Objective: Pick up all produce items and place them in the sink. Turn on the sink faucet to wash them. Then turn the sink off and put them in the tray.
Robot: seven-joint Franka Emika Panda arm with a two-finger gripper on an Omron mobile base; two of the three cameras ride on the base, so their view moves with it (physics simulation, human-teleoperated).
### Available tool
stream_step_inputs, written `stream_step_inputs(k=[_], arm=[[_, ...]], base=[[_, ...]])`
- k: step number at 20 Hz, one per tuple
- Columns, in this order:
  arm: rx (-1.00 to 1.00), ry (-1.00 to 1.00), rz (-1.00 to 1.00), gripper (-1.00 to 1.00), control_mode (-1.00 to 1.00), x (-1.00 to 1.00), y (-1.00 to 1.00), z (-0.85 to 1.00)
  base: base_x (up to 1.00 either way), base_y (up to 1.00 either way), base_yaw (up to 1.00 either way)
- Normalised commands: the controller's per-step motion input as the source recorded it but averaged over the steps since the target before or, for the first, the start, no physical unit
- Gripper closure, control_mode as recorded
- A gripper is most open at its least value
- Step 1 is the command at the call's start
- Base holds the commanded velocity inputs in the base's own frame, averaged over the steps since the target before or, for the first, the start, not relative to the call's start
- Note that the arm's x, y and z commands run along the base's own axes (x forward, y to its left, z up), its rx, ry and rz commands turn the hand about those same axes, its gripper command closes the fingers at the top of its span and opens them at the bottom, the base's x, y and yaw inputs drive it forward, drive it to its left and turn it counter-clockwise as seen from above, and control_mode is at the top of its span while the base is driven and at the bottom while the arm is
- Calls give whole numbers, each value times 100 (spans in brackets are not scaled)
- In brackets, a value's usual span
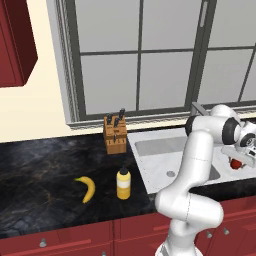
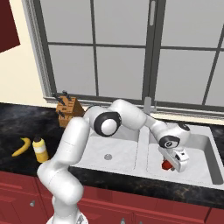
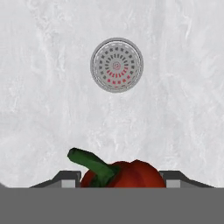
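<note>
My gripper (image 2: 172,162) hangs low inside the right basin of the light-grey sink (image 2: 118,148), shut on the small round red fruit (image 2: 166,165). In the hand view the red fruit (image 3: 124,174) with its dark green stem sits between the two fingertips (image 3: 65,179), and the basin's round drain (image 3: 117,64) lies ahead. The fruit (image 1: 236,163) also shows beside the arm in the left base view. The yellow banana (image 1: 88,188) lies on the black counter left of the sink. The grey faucet (image 2: 148,105) stands behind the basins. The blue tray is out of view.
A yellow squeeze bottle (image 1: 123,183) stands between the banana and the sink (image 1: 155,147). A wooden knife block (image 1: 114,134) sits at the back of the counter by the window. The left basin's drain (image 2: 107,156) lies under my forearm.
</note>
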Motion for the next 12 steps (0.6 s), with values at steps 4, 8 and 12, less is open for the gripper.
stream_step_inputs(k=[4, 8, 12], arm=[[0, 0, 10, 100, -100, 8, -1, -21], [0, 0, 10, 100, -100, 1, 0, -16], [0, 0, 9, 100, -100, 0, 0, -23]], base=[[0, 0, 0], [0, 0, 0], [0, 0, 0]])
